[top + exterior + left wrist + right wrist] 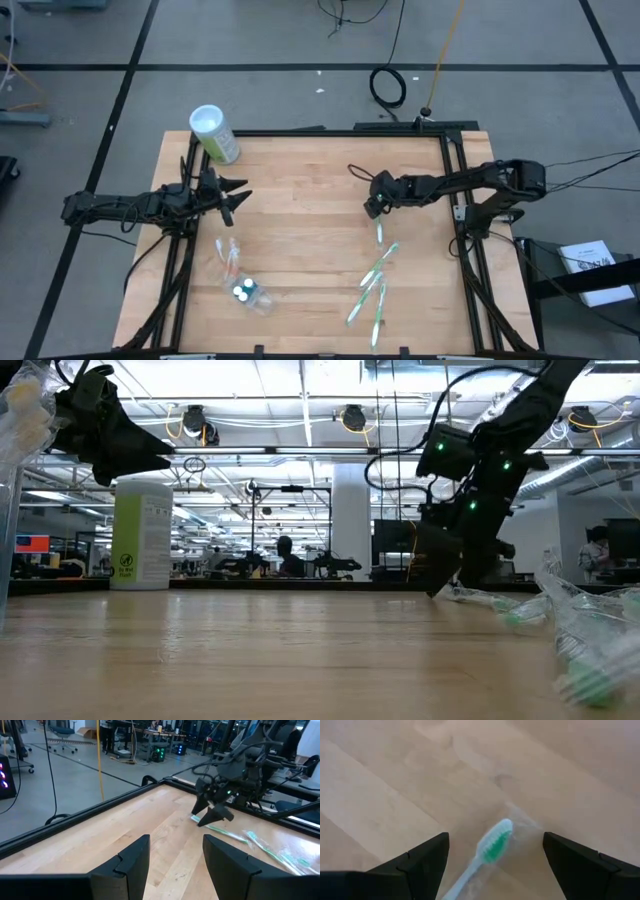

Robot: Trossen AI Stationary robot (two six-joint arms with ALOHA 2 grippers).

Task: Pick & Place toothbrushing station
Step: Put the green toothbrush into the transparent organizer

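Toothbrush (pixel 487 851) cut off at the right wrist view's lower edge, handle unseen; clear holder (pixel 250 294) and blue-capped tubes (pixel 241 291) too small from above to count; wrapped brushes (pixel 585 635) blurred and cropped at the low view's right edge; canister (pixel 141 533) label unreadable; background person (pixel 285 556) indistinct

Table centre: bare wood (pixel 300 215) is lying open between both grippers.
Left rear corner: canister (pixel 214 134) is standing in the way.
Right front: toothbrushes (pixel 372 283) are cluttering the boards.
Left front: holder (pixel 246 291) is blocking.
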